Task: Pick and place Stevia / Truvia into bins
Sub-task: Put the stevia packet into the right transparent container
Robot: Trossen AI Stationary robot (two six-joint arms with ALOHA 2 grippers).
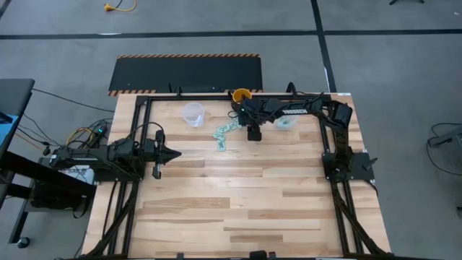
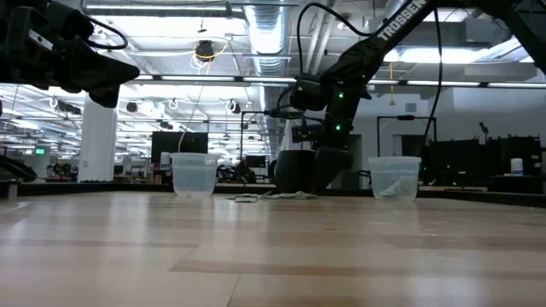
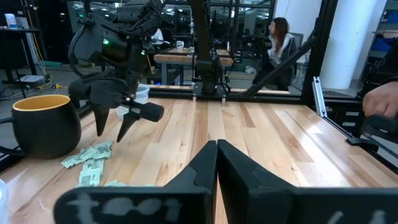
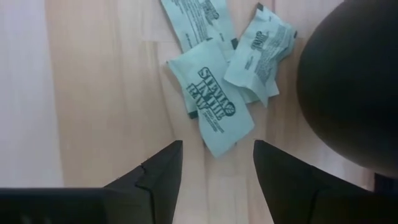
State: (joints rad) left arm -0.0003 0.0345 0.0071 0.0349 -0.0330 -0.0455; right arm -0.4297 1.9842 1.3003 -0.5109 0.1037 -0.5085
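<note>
right gripper (image 4: 216,163): jaws apart, empty, low over the tabletop (image 1: 245,209) near its far edge
Stevia sachet (image 4: 214,109): flat, just ahead of the fingertips, long axis slanted across the gap
dark mug (image 4: 351,81): just beside the sachets
left gripper (image 1: 157,153): closed, near the left edge, well apart

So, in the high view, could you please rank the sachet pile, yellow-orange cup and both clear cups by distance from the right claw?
1. Light green paper sachet pile, just to the left of the right claw.
2. Yellow-orange cup and right clear plastic cup: too close to call.
3. Left clear plastic cup, farthest.
</note>
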